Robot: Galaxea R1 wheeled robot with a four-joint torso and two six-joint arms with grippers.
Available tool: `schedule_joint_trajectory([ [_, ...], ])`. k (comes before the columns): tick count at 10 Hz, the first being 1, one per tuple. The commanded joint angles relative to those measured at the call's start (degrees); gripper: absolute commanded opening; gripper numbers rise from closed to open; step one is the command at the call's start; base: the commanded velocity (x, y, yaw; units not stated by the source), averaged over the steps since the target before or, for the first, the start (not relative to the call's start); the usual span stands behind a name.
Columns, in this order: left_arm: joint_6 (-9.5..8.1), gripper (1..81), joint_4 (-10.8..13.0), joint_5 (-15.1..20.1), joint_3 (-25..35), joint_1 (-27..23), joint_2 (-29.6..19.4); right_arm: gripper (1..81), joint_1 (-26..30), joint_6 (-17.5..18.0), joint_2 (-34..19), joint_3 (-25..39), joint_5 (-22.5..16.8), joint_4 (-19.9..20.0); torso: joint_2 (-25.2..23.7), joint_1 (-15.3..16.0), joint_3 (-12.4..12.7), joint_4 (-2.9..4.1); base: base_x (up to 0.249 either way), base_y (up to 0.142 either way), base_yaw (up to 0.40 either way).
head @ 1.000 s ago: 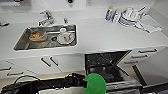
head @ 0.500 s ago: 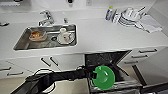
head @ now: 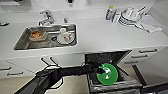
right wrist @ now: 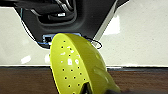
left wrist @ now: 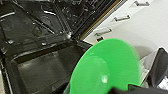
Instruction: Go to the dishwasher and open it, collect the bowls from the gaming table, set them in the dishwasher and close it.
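Observation:
The dishwasher stands open under the counter, its door folded down and its dark inside showing. My left arm reaches in from the left, and my left gripper is shut on the rim of a green bowl. The bowl hangs tilted over the open door and looms large in the left wrist view. In the right wrist view a yellow-green perforated bowl hangs tilted in the air, with my right gripper shut on its lower edge.
A steel sink with dishes in it and a faucet lie left of the dishwasher. White dishes are stacked at the counter's back right. White drawers with bar handles flank the dishwasher on the right.
My left arm has carried the green bowl to the right and a little farther in, from beside the dishwasher to above its open door.

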Motion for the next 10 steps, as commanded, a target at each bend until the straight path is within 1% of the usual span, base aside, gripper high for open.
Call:
schedule_joint_trajectory([
  [1, 0.54, 81.1, 2.13, 1.21, 2.98, -3.61, -2.08, 1.0, -1.87, 0.00, -0.65, -0.05, -3.95, -0.52, 0.00, 0.00, 0.00, 0.00, 0.000, 0.000, 0.000],
  [2, 0.54, 81.1, 3.88, 1.29, 4.65, -1.50, -4.70, 1.0, -1.61, 0.08, -0.82, -0.14, -3.86, -0.51, 0.00, 0.00, 0.00, 0.00, 0.000, 0.000, 0.000],
  [3, 0.63, 81.1, 4.51, 1.38, 6.78, 0.35, -7.10, 1.0, -1.60, 0.09, -1.17, -0.14, -3.51, -0.42, 0.00, 0.00, 0.00, 0.00, 0.000, 0.000, 0.000],
  [4, 0.71, 81.1, 4.51, 1.38, 11.13, 2.98, -11.28, 1.0, -1.60, 0.26, -2.22, 0.30, -2.12, -0.25, 0.00, 0.00, 0.00, 0.00, 0.000, 0.000, 0.000],
  [5, 1.06, 81.1, 5.03, 1.38, 15.01, 6.15, -15.69, 1.0, -1.52, 0.43, -3.27, 0.65, -0.80, -0.25, 0.00, 0.00, -0.02, 0.00, 0.000, 0.000, 0.000],
  [6, 4.85, 81.1, 5.57, 1.38, 17.67, 10.27, -19.41, 1.0, -1.26, 0.44, -4.60, 1.35, 1.15, -0.16, 0.00, 0.00, -0.02, 0.00, 0.000, 0.000, 0.000],
  [7, 7.82, 81.1, 5.56, 1.38, 19.60, 14.40, -22.55, 1.0, -0.90, 1.30, -7.39, 3.96, 2.46, -0.07, 0.00, 0.00, -0.02, 0.00, 0.000, 0.000, 0.000],
  [8, 9.59, 81.1, 5.57, 1.29, 20.31, 18.17, -24.51, 1.0, -0.38, 1.84, -10.22, 7.86, 2.64, -0.25, 0.00, 0.00, -0.02, 0.00, 0.000, 0.000, 0.000],
  [9, 10.99, 81.1, 5.57, 0.94, 20.75, 22.22, -26.60, 1.0, -0.11, 2.54, -15.02, 14.31, 3.76, -0.25, 0.00, 0.00, -0.02, 0.00, 0.000, 0.000, 0.000],
  [10, 12.05, 81.1, 6.35, 0.77, 20.23, 26.18, -27.66, 1.0, 0.15, 3.60, -19.08, 19.35, 6.05, -0.25, 0.00, 0.00, -0.02, 0.00, 0.000, 0.000, 0.000],
])
